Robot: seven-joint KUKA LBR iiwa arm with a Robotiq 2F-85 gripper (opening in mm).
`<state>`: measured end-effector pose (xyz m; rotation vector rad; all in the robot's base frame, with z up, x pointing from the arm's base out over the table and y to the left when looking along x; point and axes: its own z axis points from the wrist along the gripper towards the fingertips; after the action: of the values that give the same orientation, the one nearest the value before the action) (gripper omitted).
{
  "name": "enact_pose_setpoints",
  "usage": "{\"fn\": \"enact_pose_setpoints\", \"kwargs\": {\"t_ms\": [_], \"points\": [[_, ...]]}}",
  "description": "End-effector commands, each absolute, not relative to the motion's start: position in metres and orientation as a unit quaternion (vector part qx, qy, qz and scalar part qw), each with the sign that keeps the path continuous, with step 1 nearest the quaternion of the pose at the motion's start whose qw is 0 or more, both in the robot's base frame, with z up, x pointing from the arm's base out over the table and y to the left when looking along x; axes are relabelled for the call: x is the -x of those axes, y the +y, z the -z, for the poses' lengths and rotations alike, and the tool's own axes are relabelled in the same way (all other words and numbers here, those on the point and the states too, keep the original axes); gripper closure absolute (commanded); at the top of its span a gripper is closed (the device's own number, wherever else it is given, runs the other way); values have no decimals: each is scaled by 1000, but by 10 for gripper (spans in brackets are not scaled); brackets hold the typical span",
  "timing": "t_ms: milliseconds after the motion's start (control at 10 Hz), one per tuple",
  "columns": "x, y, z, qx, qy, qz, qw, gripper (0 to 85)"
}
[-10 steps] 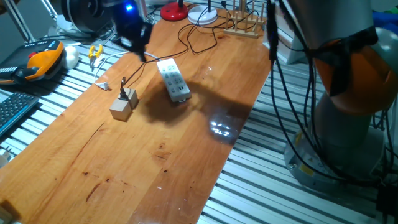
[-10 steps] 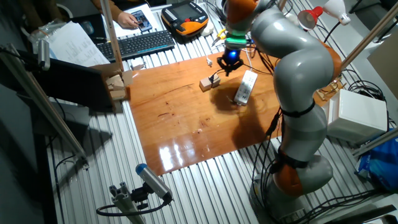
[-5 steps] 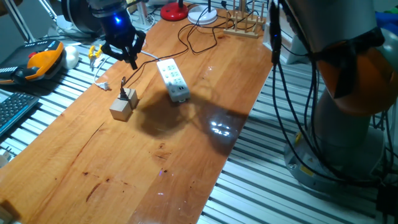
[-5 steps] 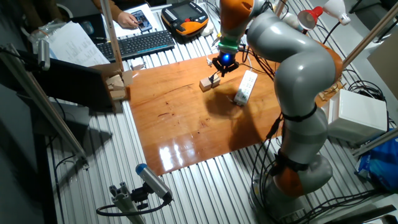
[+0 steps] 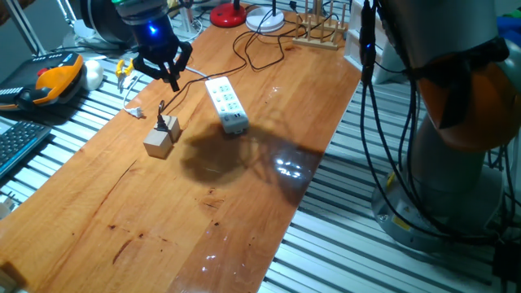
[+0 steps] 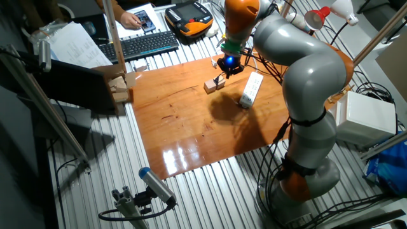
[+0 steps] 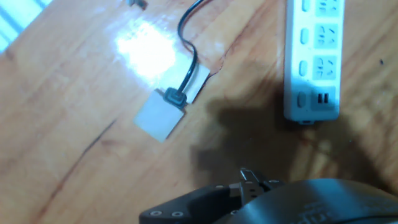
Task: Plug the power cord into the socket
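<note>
The socket is a white power strip [image 5: 226, 104] lying on the wooden table [image 5: 228, 212], and it also shows as the power strip [image 6: 251, 89] and the power strip [image 7: 313, 56]. The power cord's small black plug [image 5: 165, 124] stands in the gap between two tan wooden blocks [image 5: 159, 143], with its thin cord [image 7: 186, 37] trailing away. In the hand view the plug [image 7: 174, 98] lies left of the strip. My gripper [image 5: 164, 72], blue light lit, hovers above the cord just behind the blocks, apart from both. Its fingers look shut and empty. Gripper [image 6: 227, 67].
An orange pendant [image 5: 57, 77], yellow pliers [image 5: 124, 69] and a white cable's grey connector [image 5: 137, 111] lie at the table's left edge. A red lamp base [image 5: 228, 15] and a wooden rack [image 5: 317, 32] stand at the back. A keyboard [image 6: 146, 44] lies beyond.
My gripper has turned and shifted slightly left above the cord behind the blocks. It barely shifted in the last half second. Plug, blocks and strip stayed put.
</note>
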<state>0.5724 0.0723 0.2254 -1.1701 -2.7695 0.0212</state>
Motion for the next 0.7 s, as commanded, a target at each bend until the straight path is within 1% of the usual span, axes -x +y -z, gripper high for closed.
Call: {"fn": "enact_pose_setpoints", "kwargs": {"t_ms": [0, 200, 400, 600], "points": [[-572, 72, -225, 502, -862, 3, 70, 850], [-572, 72, -225, 499, -864, 6, 63, 850], [-572, 72, -225, 538, -840, 11, 70, 850], [-572, 72, -225, 562, -824, -9, 73, 850]]}}
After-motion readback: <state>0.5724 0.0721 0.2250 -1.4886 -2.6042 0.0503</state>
